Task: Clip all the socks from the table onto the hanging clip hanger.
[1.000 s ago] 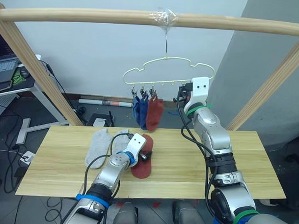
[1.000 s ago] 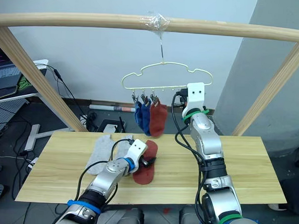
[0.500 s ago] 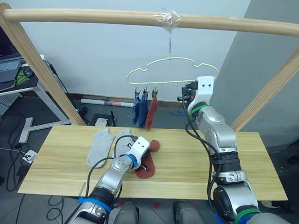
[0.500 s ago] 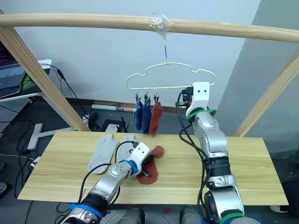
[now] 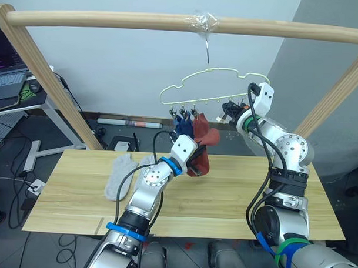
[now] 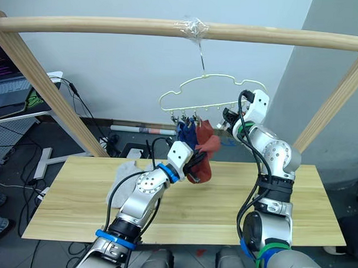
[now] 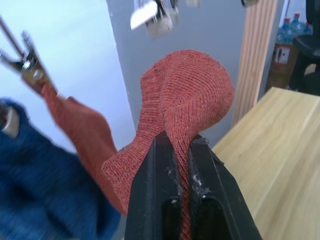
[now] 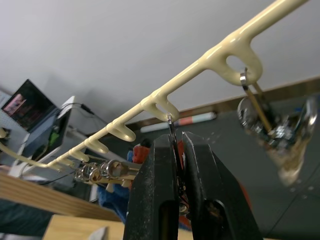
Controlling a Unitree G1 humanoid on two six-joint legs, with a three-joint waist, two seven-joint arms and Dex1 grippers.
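The left hand (image 7: 181, 165) is raised above the light wooden plank counter (image 5: 235, 198), just below the pale cream wire clip hanger (image 5: 219, 88). Its two black fingers are narrow, clamped on a folded rust red ankle sock (image 7: 187, 100); the sock bulges above the fingertips and hangs off them in the head views. This held sock is clear of the counter and sits just beside the socks already on the hanger.

The right hand (image 8: 176, 150) is at the right part of the hanger bar. Its fingers are nearly closed around a small dark metal clip (image 8: 172, 131) that hangs from one loop of the bar. A further metal clip (image 8: 270, 127) hangs from the next loop toward the hanger's end, apart from the fingers.

The hanger hangs by its hook from a thick wooden pole (image 5: 171, 22), at a point wrapped in clear tape, and tilts, with its right end higher than its left end.

Hanging from the left clips:
- blue socks (image 5: 182, 123), at the left end of the row;
- a second rust red sock (image 7: 80, 125), next to them and close to the held sock.

Two light grey ankle socks (image 5: 120, 174) lie flat, side by side, on the left part of the counter, well apart from both hands.
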